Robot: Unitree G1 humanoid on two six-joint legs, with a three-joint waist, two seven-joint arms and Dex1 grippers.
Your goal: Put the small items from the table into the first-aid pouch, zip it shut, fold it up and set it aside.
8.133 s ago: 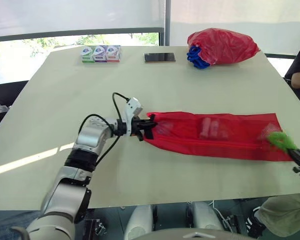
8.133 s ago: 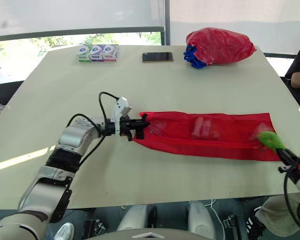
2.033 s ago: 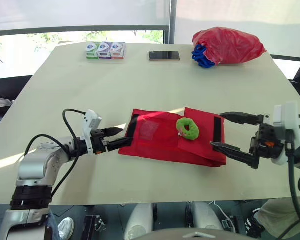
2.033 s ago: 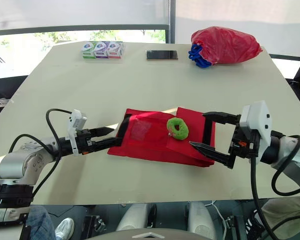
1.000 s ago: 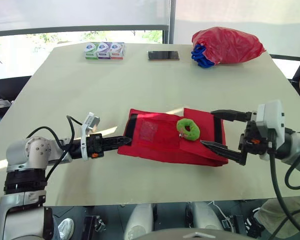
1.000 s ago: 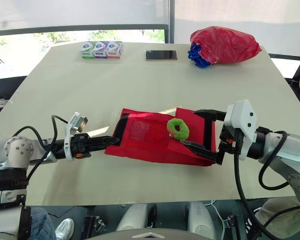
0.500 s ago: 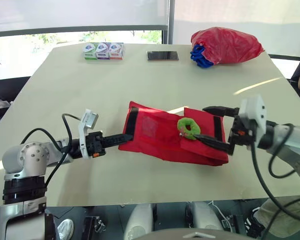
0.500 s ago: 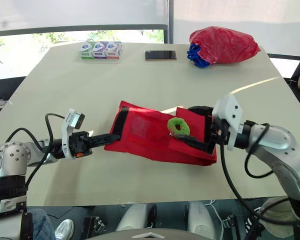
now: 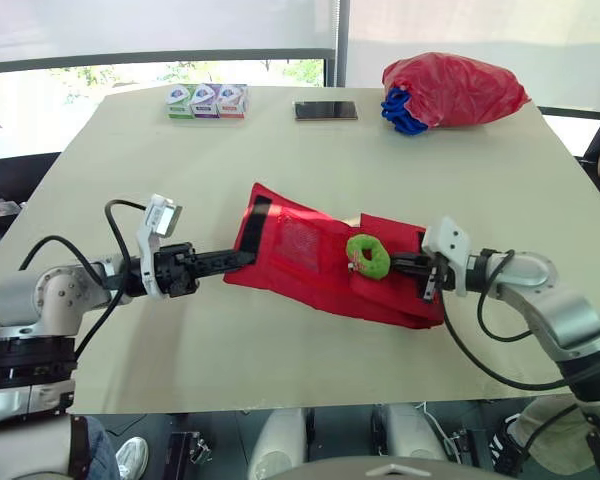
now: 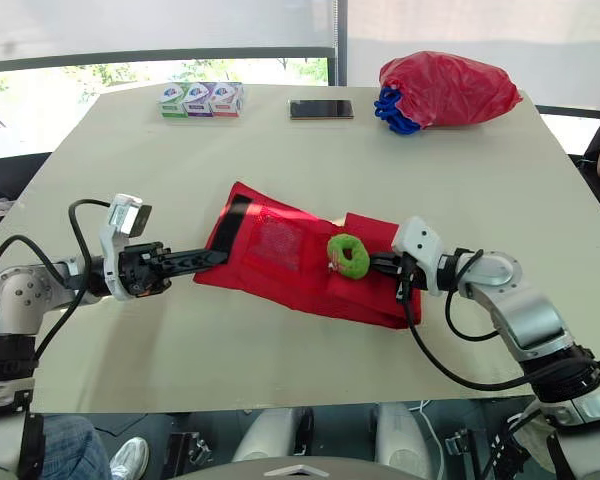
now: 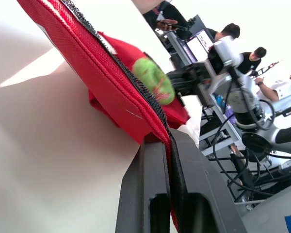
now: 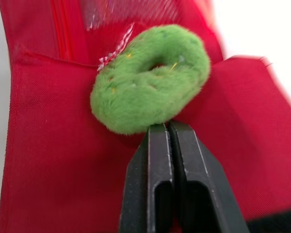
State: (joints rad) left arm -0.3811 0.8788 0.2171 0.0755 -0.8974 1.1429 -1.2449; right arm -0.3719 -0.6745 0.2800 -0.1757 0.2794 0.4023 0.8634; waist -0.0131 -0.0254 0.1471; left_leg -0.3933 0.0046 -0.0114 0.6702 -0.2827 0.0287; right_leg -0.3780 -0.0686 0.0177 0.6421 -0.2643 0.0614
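Two head views, pouch: the red first-aid pouch (image 9: 310, 250) lies folded near the middle of the table (image 9: 180, 170), set at a slant, with its left end lifted a little off the surface.
Head views, ring: a fuzzy green ring (image 9: 367, 255) sits on top of the pouch, toward its right part.
Head views, left gripper: the left gripper (image 9: 242, 259) reaches in from the left, and its fingers are closed on the pouch's left edge, just below a black strip (image 9: 248, 222).
Head views, right gripper: the right gripper (image 9: 405, 266) lies low over the pouch's right folded flap, its tips just beside the ring.
Head views, far edge: three small boxes (image 9: 207, 102), a phone (image 9: 326, 110) and a stuffed red bag (image 9: 455, 88) lie well apart from the pouch.
Left wrist view, grip: the two black fingers clamp the pouch's edge, and red cloth shows between them.
Left wrist view, beyond: the ring rests on the pouch with the right gripper just behind it; people (image 11: 228, 31) sit in the background.
Right wrist view, grip: the fingers are pressed together with no gap, their tips under the ring's rim against the red cloth. I cannot tell whether any cloth is caught between them.
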